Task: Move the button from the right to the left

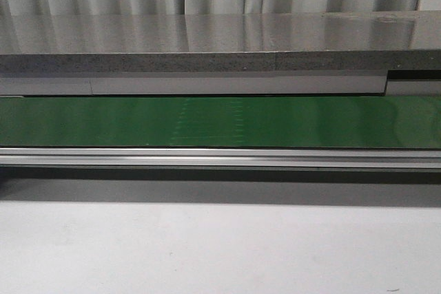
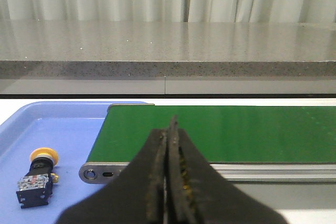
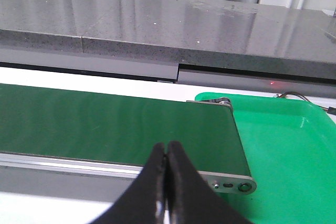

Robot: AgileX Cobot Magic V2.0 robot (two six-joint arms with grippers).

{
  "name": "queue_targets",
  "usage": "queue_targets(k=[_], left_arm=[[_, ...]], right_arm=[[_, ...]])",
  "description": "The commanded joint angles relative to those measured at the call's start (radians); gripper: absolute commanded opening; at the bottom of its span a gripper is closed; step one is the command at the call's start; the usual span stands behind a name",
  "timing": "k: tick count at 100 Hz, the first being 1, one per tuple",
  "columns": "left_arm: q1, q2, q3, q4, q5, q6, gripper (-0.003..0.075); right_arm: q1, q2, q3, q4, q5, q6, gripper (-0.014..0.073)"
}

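Observation:
The button [image 2: 38,176], with its yellow cap and black boxy body, lies on its side in the blue tray [image 2: 63,129], seen only in the left wrist view. My left gripper [image 2: 169,129] is shut with nothing between its fingers; it hovers before the green belt's [image 2: 236,132] left end, and the button lies apart from it, to one side. My right gripper [image 3: 167,148] is also shut and empty, near the belt's [image 3: 105,124] right end beside the green tray [image 3: 294,150]. Neither gripper shows in the front view.
A green conveyor belt [image 1: 220,122] with aluminium side rails runs across the table. A grey stone counter [image 1: 220,39] and pale curtains stand behind it. The green tray holds nothing visible. White tabletop [image 1: 220,253] lies in front of the conveyor.

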Motion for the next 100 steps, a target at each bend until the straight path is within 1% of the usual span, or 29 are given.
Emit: queue_targets(k=[1, 65, 72, 84, 89, 100], left_arm=[[0.001, -0.016, 0.043, -0.004, -0.068, -0.010, -0.0020], [0.001, -0.016, 0.043, -0.004, -0.068, -0.010, -0.0020], [0.001, -0.016, 0.043, -0.004, -0.068, -0.010, -0.0020], [0.001, -0.016, 0.043, -0.004, -0.068, -0.010, -0.0020], [0.001, -0.016, 0.043, -0.004, -0.068, -0.010, -0.0020], [0.001, -0.016, 0.043, -0.004, -0.068, -0.010, -0.0020]], right_arm=[[-0.002, 0.015, -0.024, -0.011, -0.081, -0.004, -0.0060], [-0.002, 0.014, -0.022, -0.012, -0.092, -0.004, -0.0060], [-0.006, 0.013, -0.006, -0.012, -0.168, -0.004, -0.0060], [-0.006, 0.002, 0.067, -0.012, -0.379, 0.000, -0.0060], [-0.006, -0.008, 0.110, -0.012, -0.442, 0.020, -0.0060], [-0.006, -0.030, 0.200, -0.023, -0.506, 0.084, -0.0060]])
